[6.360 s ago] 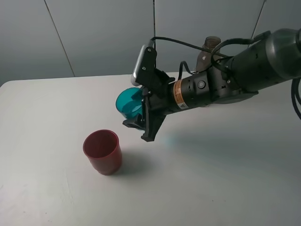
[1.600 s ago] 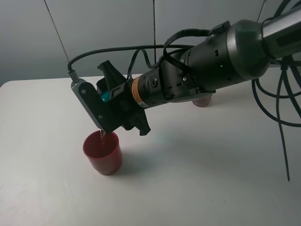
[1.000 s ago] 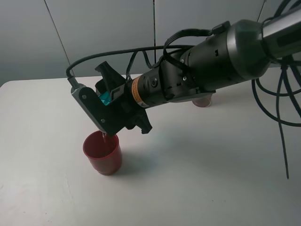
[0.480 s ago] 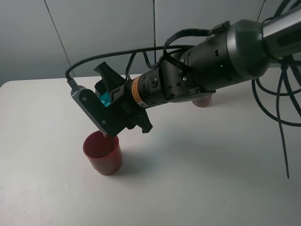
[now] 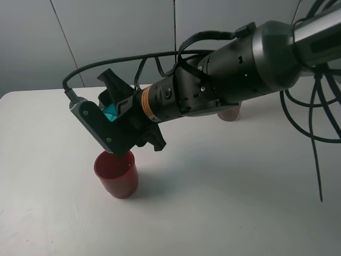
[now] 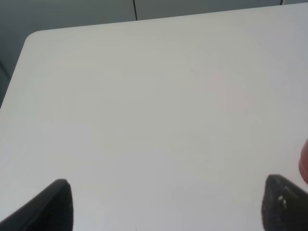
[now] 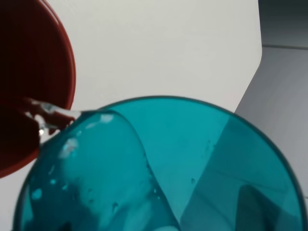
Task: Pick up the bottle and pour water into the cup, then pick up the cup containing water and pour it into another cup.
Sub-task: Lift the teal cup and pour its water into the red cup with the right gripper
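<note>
My right tool (image 5: 118,125) grips the teal cup (image 7: 159,168), tipped steeply so its rim hangs just above the near edge of the red cup (image 5: 116,172), which stands upright below on the tabletop (image 5: 224,202). A thin stream leaves the translucent teal lip into the red one. My left tool (image 6: 163,204) hangs spread open, holding nothing, beside the red cup.

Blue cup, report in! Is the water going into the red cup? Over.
Right gripper shut on teal cup, tipped. Water running over its lip into red cup. Left gripper open, idle. Nothing in the way.
</note>
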Controlling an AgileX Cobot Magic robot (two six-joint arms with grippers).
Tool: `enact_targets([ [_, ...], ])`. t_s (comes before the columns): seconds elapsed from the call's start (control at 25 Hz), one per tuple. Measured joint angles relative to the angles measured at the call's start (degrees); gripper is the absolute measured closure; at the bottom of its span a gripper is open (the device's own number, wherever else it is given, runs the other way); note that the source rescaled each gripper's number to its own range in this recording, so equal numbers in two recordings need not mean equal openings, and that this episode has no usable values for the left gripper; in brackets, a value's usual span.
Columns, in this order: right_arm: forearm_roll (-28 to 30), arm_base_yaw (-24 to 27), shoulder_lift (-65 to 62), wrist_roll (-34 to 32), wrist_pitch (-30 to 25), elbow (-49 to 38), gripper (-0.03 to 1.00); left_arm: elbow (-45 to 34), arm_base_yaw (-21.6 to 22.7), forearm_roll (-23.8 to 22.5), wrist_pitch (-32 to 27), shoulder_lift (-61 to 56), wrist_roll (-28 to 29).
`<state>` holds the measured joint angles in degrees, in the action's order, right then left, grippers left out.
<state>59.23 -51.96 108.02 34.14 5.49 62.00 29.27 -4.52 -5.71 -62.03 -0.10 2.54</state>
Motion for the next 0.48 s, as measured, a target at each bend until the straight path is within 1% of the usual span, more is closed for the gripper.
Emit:
enact_targets([
  [0.48, 0.0, 0.0, 0.0, 10.5, 0.2, 0.0, 0.89, 0.0, 0.0, 0.0, 0.0, 0.0, -0.1],
])
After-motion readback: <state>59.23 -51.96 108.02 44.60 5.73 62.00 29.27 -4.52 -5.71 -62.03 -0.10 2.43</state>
